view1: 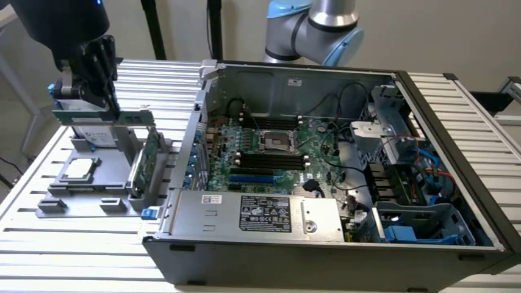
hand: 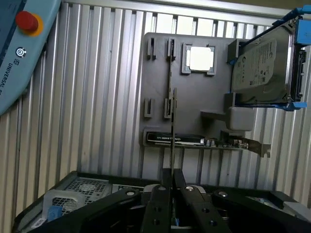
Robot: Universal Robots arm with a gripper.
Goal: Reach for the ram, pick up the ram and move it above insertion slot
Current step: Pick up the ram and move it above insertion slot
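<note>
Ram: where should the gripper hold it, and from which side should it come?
Probably by its upper long edge, from straight above, with the fingers pinching the two flat faces. The ram is a thin board standing on edge over the grey fixture, so only its faces give flat contact. The gripper is shut on it that way.

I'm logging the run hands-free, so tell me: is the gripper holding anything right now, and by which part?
Yes. The gripper is shut on the ram, pinching the middle of the upper long edge of the thin stick between its fingers.
</note>
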